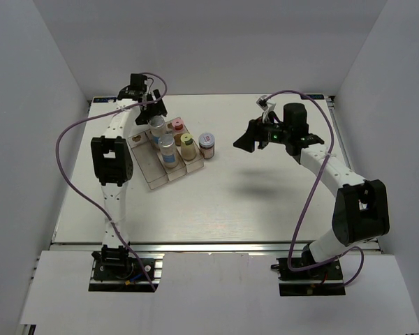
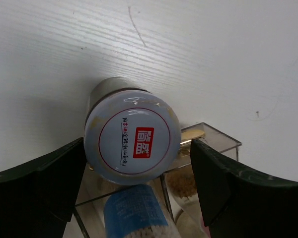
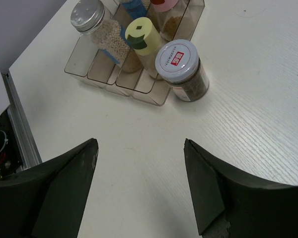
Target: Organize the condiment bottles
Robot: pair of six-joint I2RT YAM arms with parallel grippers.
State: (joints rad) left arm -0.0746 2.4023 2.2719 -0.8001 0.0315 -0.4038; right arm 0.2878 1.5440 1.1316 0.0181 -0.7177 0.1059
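A: Checking the left gripper (image 1: 156, 114) first. What's it on?

B: Jaws wide, straddling the far jar (image 2: 133, 144), white lid with a red logo. In the wrist view the frame-left jaw looks right against the jar's side and the frame-right jaw shows a clear gap. So it's around the jar, not clamped.

A: Where's that jar?

B: At the far end of the tray (image 1: 149, 176), upper left of centre in the top view. Can't tell if its base is seated or lifted.

A: And the right gripper (image 1: 241, 142)?

B: Spread wide, nothing between the jaws. It hangs above the table (image 1: 230, 202), right of centre in the top view, well apart from the tray and facing it.

A: Rest of the bottles?

B: The silver-lid bottle (image 1: 167, 144) stands upright in the tray, just below the far jar in the frame. Blue label, pale grains inside. The yellow-lid bottle (image 1: 188, 142) is upright one lane to its right. The pink-lid bottle (image 1: 178, 128) is behind the yellow one, same lane as far as I can tell.

A: Anything outside the tray?

B: The loose jar (image 1: 207, 142), white lid, dark contents, upright on the table at the tray's right edge. Touching or just beside, can't tell.
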